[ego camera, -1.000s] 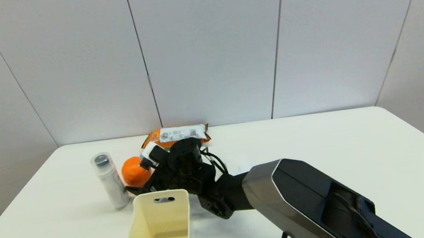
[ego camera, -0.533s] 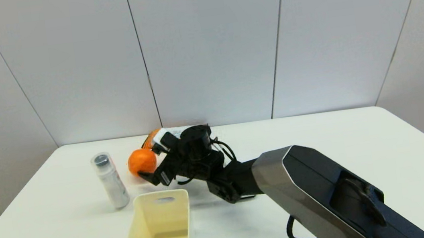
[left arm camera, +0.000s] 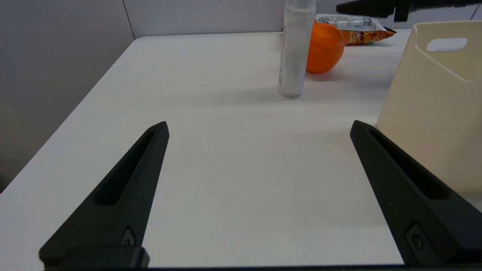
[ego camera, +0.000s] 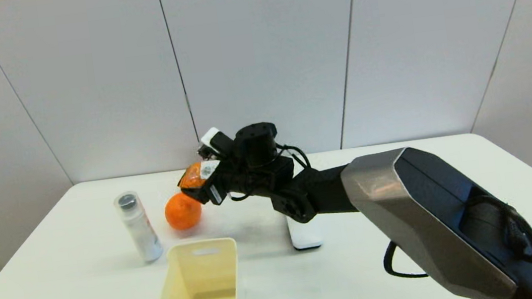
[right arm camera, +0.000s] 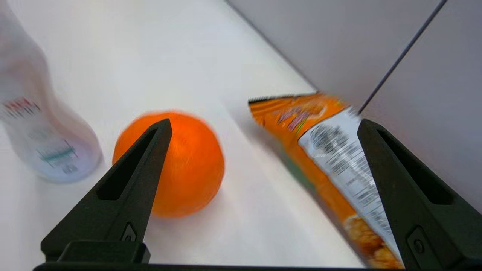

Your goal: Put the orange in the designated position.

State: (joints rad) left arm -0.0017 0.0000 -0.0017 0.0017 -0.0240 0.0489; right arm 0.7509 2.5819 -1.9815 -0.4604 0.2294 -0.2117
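**Orange on the tabletop, right gripper above it with nothing held**

The orange [ego camera: 182, 211] is being observed resting on the white table [ego camera: 402, 183], free of any contact with the robot. It is lying just beside the upright white bottle [ego camera: 138, 227], on that bottle's right, and just behind the far end of the cream basket [ego camera: 197, 290]. The orange snack packet [ego camera: 192, 175] is lying near it, towards the back wall, and is being partly hidden in the head view by the arm.

The right gripper [right arm camera: 263, 128] is being held above the table, over the stretch between the orange and the packet. Its two black fingers [right arm camera: 128, 180] are being kept spread wide, and nothing is being gripped between them. In the right wrist view the orange [right arm camera: 188, 165] is being seen past one finger and the packet [right arm camera: 331, 150] beside the other.

The left gripper [left arm camera: 260, 128] is being held low over the table's near left area, its fingers [left arm camera: 124, 188] likewise spread wide with only bare tabletop between them. From there the bottle [left arm camera: 293, 49], the orange [left arm camera: 324, 47] and the basket wall [left arm camera: 425, 101] are being seen farther off.

A flat white object [ego camera: 304, 236] is lying on the table below the right arm, right of the basket.
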